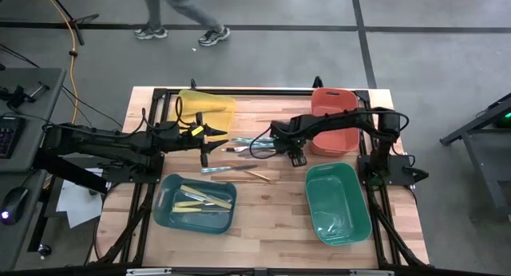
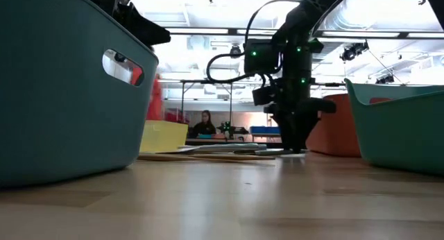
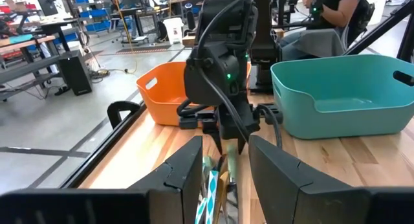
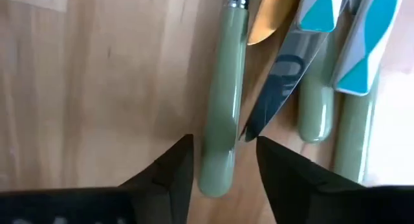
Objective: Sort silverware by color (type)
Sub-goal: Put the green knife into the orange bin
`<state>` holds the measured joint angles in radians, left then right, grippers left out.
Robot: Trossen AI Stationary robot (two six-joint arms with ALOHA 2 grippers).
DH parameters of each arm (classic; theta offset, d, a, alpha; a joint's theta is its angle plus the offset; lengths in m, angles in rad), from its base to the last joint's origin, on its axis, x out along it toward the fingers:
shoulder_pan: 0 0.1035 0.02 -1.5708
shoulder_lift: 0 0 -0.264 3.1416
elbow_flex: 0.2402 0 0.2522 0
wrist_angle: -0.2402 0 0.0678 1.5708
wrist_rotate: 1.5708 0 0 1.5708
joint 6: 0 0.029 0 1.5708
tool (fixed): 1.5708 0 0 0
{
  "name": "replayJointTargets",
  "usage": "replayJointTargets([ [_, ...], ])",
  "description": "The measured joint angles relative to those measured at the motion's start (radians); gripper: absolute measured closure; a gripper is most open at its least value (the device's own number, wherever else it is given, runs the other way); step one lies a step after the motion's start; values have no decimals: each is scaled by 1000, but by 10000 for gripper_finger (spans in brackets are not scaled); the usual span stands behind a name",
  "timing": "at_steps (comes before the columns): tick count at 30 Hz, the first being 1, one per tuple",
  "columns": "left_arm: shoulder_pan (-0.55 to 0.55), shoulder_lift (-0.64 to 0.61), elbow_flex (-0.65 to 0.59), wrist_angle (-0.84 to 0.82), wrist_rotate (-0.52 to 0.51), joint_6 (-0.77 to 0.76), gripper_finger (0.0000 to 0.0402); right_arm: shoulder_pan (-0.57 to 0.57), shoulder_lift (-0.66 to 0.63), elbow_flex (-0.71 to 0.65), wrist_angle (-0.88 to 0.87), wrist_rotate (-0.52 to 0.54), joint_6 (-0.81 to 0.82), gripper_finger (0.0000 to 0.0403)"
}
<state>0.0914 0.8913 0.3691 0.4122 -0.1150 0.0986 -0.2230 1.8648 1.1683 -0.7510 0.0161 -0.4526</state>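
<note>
On the left, the blue bin [image 1: 195, 203] is already holding several cream-yellow utensils [image 1: 204, 199], while the yellow bin [image 1: 207, 108] is showing one thin piece. The left gripper [image 1: 209, 138] is hovering beside it, jaws parted and empty. At the middle of the counter [image 1: 263, 220], a loose pile of silverware [image 1: 243, 152] is waiting unsorted. The right gripper [image 4: 223, 166] is reaching down over it, jaws released astride a green-handled utensil [image 4: 222, 101]. The orange bin [image 1: 331, 120] and green bin [image 1: 337, 203] are looking empty, so most sorting is remaining.

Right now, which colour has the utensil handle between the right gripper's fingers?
Pale green handle, seen best in the right wrist view.
</note>
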Motion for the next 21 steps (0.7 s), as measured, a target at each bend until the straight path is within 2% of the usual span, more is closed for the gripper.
replayJointTargets([
  [5, 0, 0, 0, 0, 0, -1, 284, 17, 0, 0, -14, -4, 27, 274],
  [13, 0, 0, 0, 0, 0, -16, 284, 63, 0, 0, -56, -8, 73, 276],
  [21, 0, 0, 0, 0, 0, -17, 284, 82, 0, 0, 19, -9, 124, 276],
])
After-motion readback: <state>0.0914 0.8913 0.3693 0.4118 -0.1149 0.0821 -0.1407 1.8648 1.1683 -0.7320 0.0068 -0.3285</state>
